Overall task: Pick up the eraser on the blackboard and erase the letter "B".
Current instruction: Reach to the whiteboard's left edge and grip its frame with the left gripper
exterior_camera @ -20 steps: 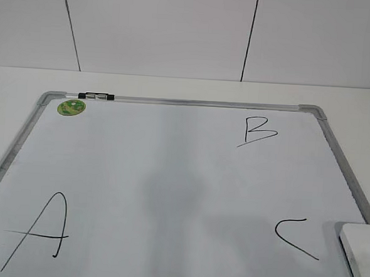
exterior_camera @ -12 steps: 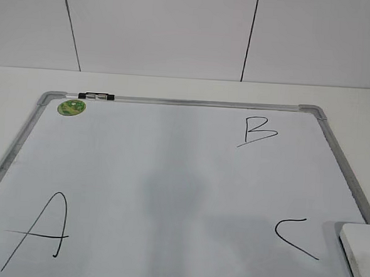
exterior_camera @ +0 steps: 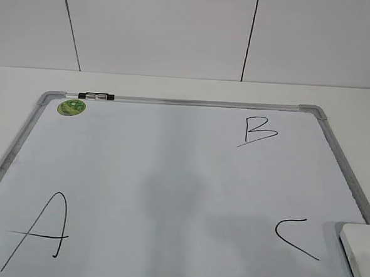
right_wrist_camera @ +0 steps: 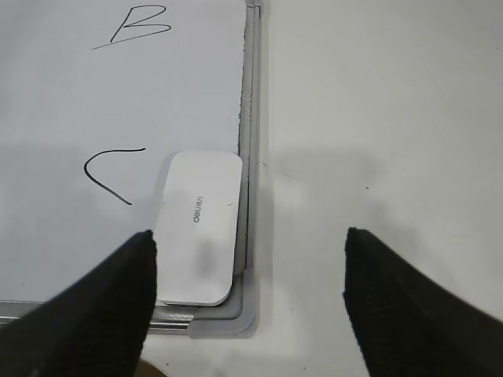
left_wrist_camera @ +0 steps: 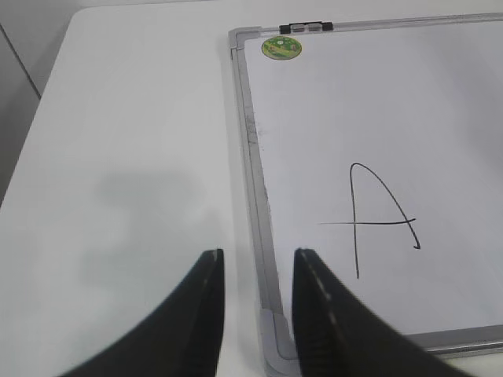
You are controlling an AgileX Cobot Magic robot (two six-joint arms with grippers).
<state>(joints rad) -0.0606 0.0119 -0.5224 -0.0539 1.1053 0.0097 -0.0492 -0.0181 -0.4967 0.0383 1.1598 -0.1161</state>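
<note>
The blackboard (exterior_camera: 170,175) is a white board with a silver-grey frame, lying flat on the table. The letter "B" (exterior_camera: 258,131) is at its far right; it also shows in the right wrist view (right_wrist_camera: 137,26). The white eraser (right_wrist_camera: 199,225) lies in the board's near right corner beside the "C" (right_wrist_camera: 110,174); its edge shows in the exterior view (exterior_camera: 361,257). My right gripper (right_wrist_camera: 250,239) is wide open above that corner, its left finger near the eraser. My left gripper (left_wrist_camera: 258,259) is open and empty over the board's near left corner. Neither gripper shows in the exterior view.
A large "A" (exterior_camera: 38,230) is at the board's near left, also in the left wrist view (left_wrist_camera: 377,217). A round green magnet (exterior_camera: 71,107) and a black clip (exterior_camera: 96,96) sit at the far left corner. White table (left_wrist_camera: 126,157) surrounds the board.
</note>
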